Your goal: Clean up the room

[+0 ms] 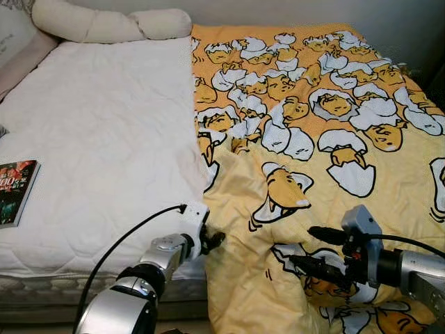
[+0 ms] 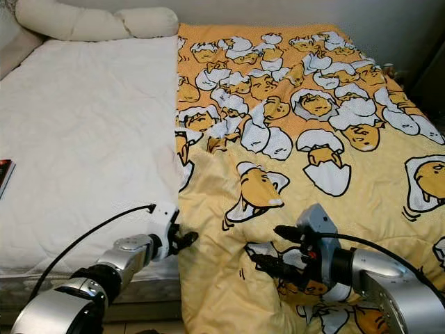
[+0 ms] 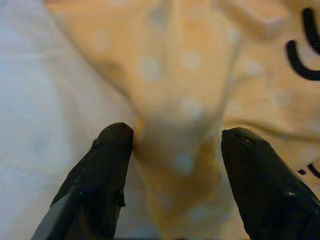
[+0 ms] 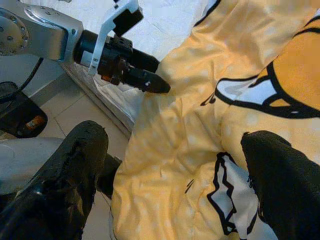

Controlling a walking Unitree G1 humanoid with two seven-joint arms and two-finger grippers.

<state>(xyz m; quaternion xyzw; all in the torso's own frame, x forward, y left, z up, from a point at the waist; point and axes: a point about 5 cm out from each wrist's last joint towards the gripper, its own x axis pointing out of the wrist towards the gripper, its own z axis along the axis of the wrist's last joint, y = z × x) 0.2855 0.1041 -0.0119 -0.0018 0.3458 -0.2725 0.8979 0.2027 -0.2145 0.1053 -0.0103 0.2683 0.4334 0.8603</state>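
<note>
- Left gripper (image 3: pixel 172 137) has its fingers spread around a fold at the yellow duvet's (image 1: pixel 320 167) edge, by the bed's foot.
- Right gripper (image 1: pixel 306 249) hovers spread above the duvet, which covers the white mattress's (image 1: pixel 104 139) right half.
- A book (image 1: pixel 14 191) lies far left.

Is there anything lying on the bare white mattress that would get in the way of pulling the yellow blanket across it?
Mostly no. The mattress is bare beside the blanket, except for a book at its far left edge. Long pillows lie at the head. The left claw is at the blanket's edge.
</note>
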